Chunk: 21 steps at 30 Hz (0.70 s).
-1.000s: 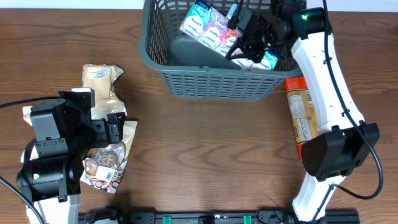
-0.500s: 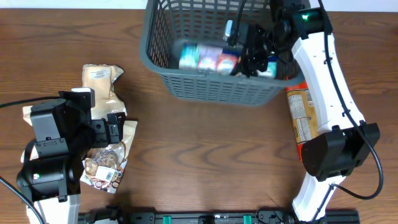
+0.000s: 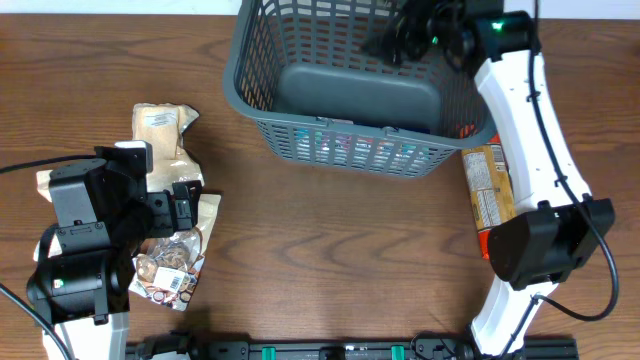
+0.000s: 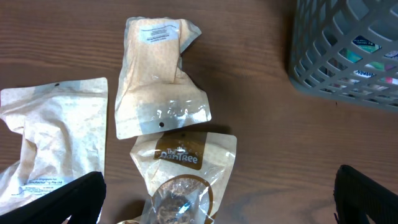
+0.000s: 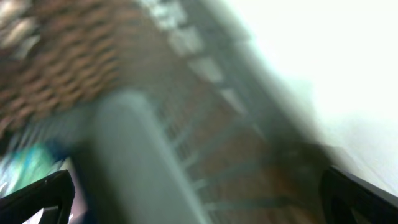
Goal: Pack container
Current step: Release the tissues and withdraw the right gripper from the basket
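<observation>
The container (image 3: 355, 95), a large dark grey lattice basket, stands at the top centre with its solid bottom bare. Colourful snack packets (image 3: 350, 150) show only through its near lattice wall. My right gripper (image 3: 397, 33) hangs open over the basket's far right rim with nothing between its fingers. The right wrist view is blurred: a grey basket rim (image 5: 134, 155) passes between the wide-apart jaws of the right gripper (image 5: 199, 205). My left gripper (image 3: 183, 210) (image 4: 217, 208) is open above a tan cookie pouch (image 4: 183, 168) at the left. The basket's corner (image 4: 348, 56) shows at top right there.
Two more tan pouches (image 4: 158, 74) (image 4: 53, 140) lie by the cookie pouch, one to its left and one just beyond it. An orange packet (image 3: 490, 190) lies on the table beside the basket's right end, partly under my right arm (image 3: 530, 130).
My right gripper has opened and drawn back toward the basket's far rim. The colourful packets have dropped from it and slid to the near wall. The basket has shifted slightly.
</observation>
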Available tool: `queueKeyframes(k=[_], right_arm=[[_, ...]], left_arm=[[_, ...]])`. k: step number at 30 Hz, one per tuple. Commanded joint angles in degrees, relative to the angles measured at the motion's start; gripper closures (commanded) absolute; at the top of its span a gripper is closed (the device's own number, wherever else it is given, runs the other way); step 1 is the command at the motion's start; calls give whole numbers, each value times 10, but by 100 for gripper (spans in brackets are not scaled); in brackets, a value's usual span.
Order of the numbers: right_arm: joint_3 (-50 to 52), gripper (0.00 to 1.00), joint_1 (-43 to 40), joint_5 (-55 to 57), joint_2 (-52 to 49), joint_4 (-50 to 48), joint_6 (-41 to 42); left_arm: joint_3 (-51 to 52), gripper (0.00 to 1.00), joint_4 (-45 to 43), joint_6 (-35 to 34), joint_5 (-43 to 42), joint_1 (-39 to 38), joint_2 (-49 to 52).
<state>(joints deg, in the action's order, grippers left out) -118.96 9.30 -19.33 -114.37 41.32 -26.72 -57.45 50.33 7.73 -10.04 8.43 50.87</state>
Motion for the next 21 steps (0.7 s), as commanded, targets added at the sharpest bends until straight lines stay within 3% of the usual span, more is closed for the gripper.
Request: queueKeyframes(k=[1,3,5,12,21], right_arm=[[-36,1,-56,101,26,-23,309],[-54,1,-100,105,27,-20,402],[-65,1,-139,100,29,-7,442],[-70,1,-256,125,34,125,427],[-68,1,-358,165,34,427,326]], left_arm=[[-2,1,-1,5,7,2,0],[-2,1,-1,6,7,2,0],[-2,1,-1,6,7,2,0],[-2,1,-1,6,7,2,12],[-2,1,2,6,7,2,49]])
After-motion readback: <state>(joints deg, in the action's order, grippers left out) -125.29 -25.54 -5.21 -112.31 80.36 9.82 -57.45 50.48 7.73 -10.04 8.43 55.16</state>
